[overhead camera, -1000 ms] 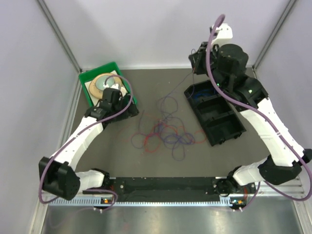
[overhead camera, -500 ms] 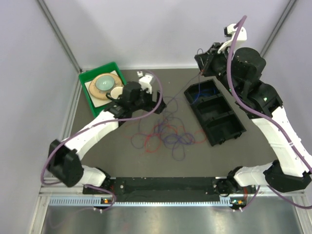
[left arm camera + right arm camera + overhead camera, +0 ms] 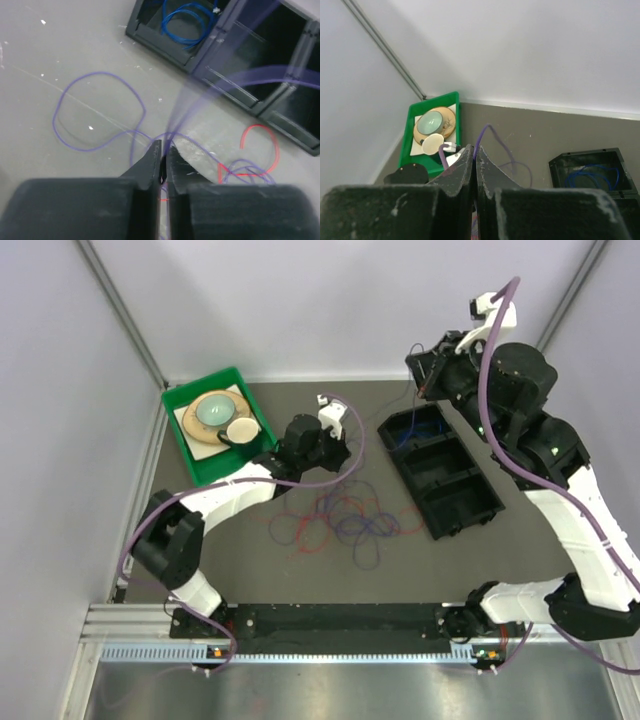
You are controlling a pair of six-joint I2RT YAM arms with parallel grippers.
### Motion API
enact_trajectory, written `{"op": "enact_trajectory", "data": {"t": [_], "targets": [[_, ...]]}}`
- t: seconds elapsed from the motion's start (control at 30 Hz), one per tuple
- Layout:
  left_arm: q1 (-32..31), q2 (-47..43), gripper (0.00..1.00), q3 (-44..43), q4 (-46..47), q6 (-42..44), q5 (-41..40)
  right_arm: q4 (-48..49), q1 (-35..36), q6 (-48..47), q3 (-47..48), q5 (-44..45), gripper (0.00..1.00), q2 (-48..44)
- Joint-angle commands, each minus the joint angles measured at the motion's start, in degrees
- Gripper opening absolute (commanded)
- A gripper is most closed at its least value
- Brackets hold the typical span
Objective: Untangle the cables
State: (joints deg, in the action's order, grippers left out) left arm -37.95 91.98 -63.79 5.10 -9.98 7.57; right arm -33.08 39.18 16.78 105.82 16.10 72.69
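The left gripper (image 3: 163, 146) has swung from the green tray (image 3: 172, 418) to the cables (image 3: 345, 515) tangled on the table (image 3: 250, 570) and pinches a purple strand, jaws almost together. The right gripper (image 3: 475, 149), lifted higher, stays clamped on a purple strand.

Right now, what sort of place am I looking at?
Probably a robot test booth: a left arm and right arm bolted at the edge of a dark table, plain white walls closing it in, and practice props, tangled cables beside a black tray.
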Motion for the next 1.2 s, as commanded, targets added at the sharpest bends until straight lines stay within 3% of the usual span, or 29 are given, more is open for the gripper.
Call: {"op": "enact_trajectory", "data": {"t": [0.0,0.1,0.13,0.17,0.2,0.27,0.3,0.43,0.63,0.8,1.17], "targets": [[-0.1,-0.3,0.00,-5.7,0.8,-1.6,-3.3,0.3,-0.8,0.5,-2.8,2.0,0.00,-3.2],[0.0,-3.6,0.00,-9.5,-4.2,-1.7,-3.4,1.1,-1.5,1.8,-7.2,1.6,0.01,-5.0],[-0.1,-4.7,0.00,-10.2,-4.7,-2.1,-3.8,1.0,-2.3,2.7,-8.3,0.9,0.12,-5.3],[0.0,-7.1,0.00,-11.3,-4.8,-2.7,-3.7,0.7,-2.8,3.3,-9.2,0.3,0.44,-5.8],[0.1,-8.1,0.00,-12.1,-4.8,-3.5,-3.8,0.6,-3.5,4.7,-11.0,-0.5,0.61,-6.0],[0.2,-10.1,0.00,-16.6,-8.3,-4.4,-4.0,-0.1,-5.9,6.3,-12.8,-2.7,0.92,-6.7],[0.6,-10.3,0.00,-18.7,-12.4,-5.2,-3.9,-0.3,-7.0,8.1,-15.4,-3.6,0.96,-7.7],[0.9,-10.3,0.00,-28.9,-19.6,-7.2,-4.5,2.6,-11.8,11.5,-24.0,-10.9,0.99,-11.5],[1.0,-8.8,0.00,-45.0,-25.5,-8.8,-5.2,5.0,-11.9,13.8,-35.3,-16.3,0.99,-12.3],[0.9,-8.6,0.00,-49.6,-25.1,-9.7,-4.9,11.0,-11.6,16.2,-42.2,-21.9,0.97,-11.6],[0.9,-7.3,0.00,-52.1,-24.9,-11.9,-4.0,18.4,-2.3,14.5,-40.0,-22.2,0.89,-4.1]]}}
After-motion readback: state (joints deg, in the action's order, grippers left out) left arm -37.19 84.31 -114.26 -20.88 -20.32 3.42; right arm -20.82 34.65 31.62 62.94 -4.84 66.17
